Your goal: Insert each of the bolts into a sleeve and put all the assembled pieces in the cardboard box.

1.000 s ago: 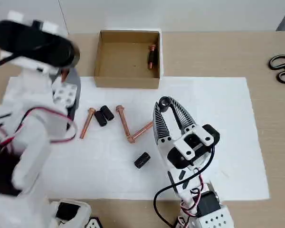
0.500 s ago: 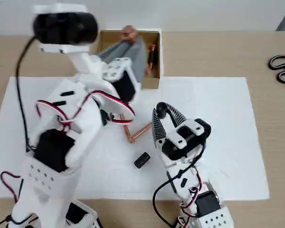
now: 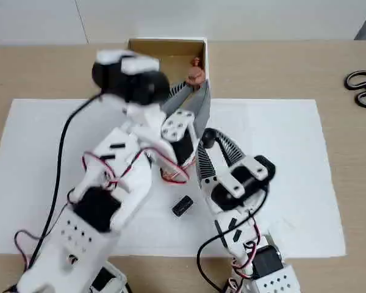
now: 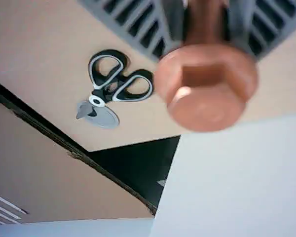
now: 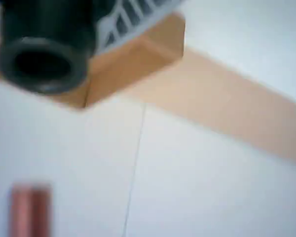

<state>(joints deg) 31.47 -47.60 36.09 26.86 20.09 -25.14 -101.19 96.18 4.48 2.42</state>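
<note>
Left gripper (image 3: 194, 84) clamps a copper bolt (image 4: 207, 86) (head outward) at the cardboard box (image 3: 165, 47) edge; right gripper (image 3: 208, 137) pinches a black sleeve (image 5: 39, 54).

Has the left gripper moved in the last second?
Yes. The left gripper, shut on a bolt, swung rightward from beside the cardboard box's left corner to its right wall.

Left arm (image 3: 119, 177) across cardboard box (image 3: 147, 44) front.

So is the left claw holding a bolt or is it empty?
Holding one: the left gripper is shut on a copper bolt, its head poking out.
</note>
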